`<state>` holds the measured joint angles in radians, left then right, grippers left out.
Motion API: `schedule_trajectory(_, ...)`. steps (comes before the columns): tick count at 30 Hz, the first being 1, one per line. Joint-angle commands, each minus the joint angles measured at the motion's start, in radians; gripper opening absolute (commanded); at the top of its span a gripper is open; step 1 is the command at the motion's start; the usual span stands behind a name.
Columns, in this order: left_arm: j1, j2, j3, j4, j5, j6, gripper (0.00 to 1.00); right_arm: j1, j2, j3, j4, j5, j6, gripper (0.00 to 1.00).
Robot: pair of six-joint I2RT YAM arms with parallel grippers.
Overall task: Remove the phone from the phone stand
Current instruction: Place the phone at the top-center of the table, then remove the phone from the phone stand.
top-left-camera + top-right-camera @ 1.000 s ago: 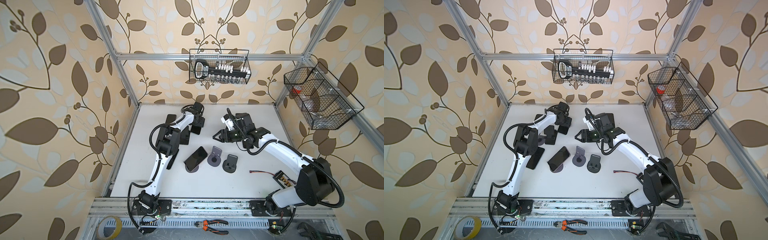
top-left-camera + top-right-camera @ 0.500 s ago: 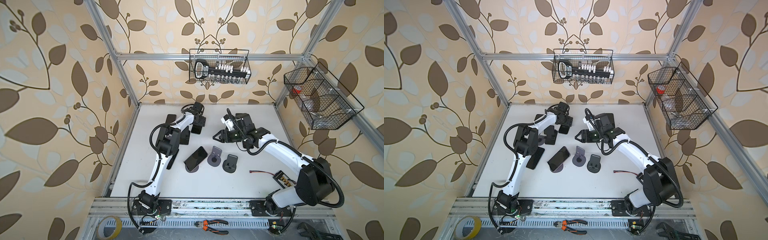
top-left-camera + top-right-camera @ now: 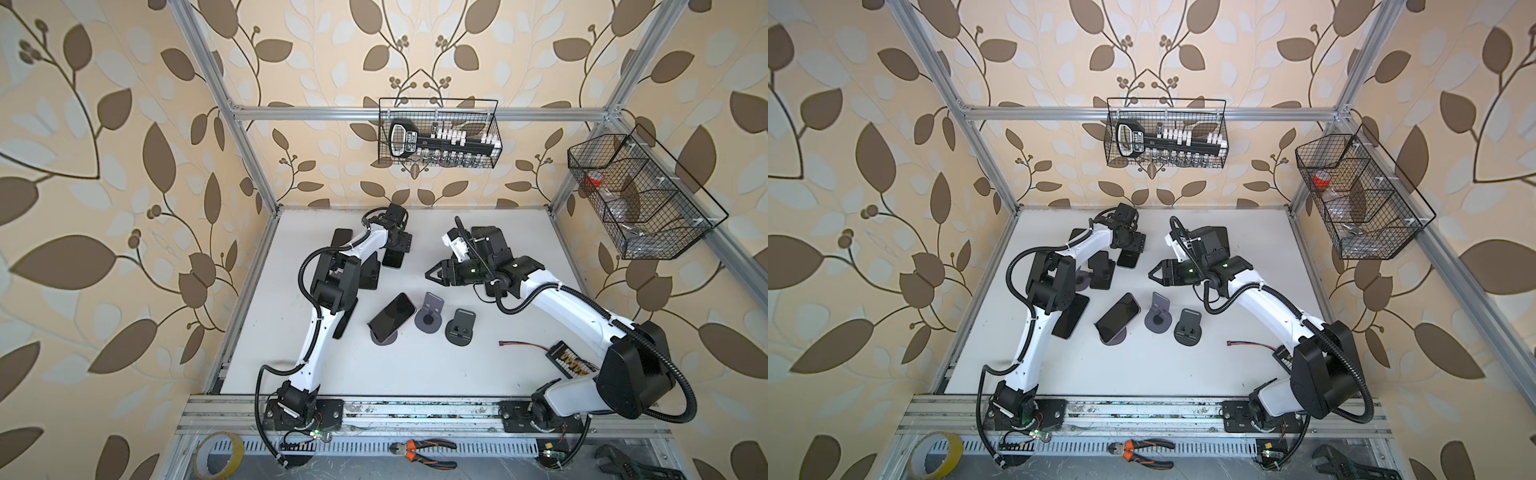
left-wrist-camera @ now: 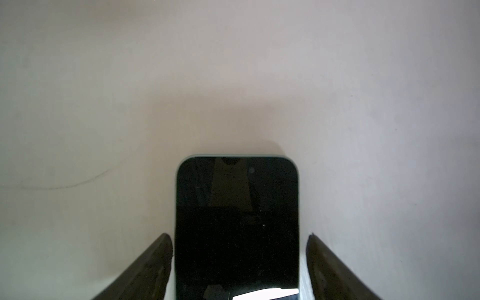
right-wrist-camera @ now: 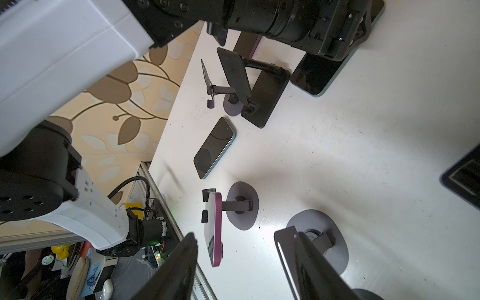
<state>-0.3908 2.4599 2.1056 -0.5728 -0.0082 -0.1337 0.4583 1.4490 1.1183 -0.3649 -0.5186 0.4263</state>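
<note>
A dark-screened phone (image 3: 392, 313) with a purple edge (image 5: 216, 233) leans on a grey round-based phone stand (image 3: 384, 338) at mid-table in both top views (image 3: 1119, 313). My left gripper (image 3: 397, 249) is at the back of the table, open. Its fingers (image 4: 161, 259) straddle another phone (image 4: 236, 220), which lies flat on the table with a narrow gap on each side. My right gripper (image 3: 430, 274) hovers right of and behind the stands. It is open and empty (image 5: 244, 233) and points toward the phone on the stand.
An empty grey stand (image 3: 430, 316) and a black one (image 3: 461, 328) sit right of the phone's stand. A tall black stand (image 3: 370, 270) and flat phones (image 5: 214, 148) lie by the left arm. A cable and connector board (image 3: 565, 357) lie at the right of the white table (image 3: 415, 374).
My left gripper has opened and let go of the phone, which lies flat at the back of the table. The right arm has hardly moved.
</note>
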Motion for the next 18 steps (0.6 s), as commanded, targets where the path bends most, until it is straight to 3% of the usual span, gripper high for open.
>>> schedule_trajectory(1,0.012,-0.108,0.002,-0.003,-0.003,0.016,0.81,0.01,-0.012,0.032,-0.033,0.026,-0.004,0.61)
schedule_trajectory(18,0.01,-0.279,-0.05,0.034,0.074,0.003,0.81,0.053,-0.088,0.046,-0.068,0.099,0.014,0.63)
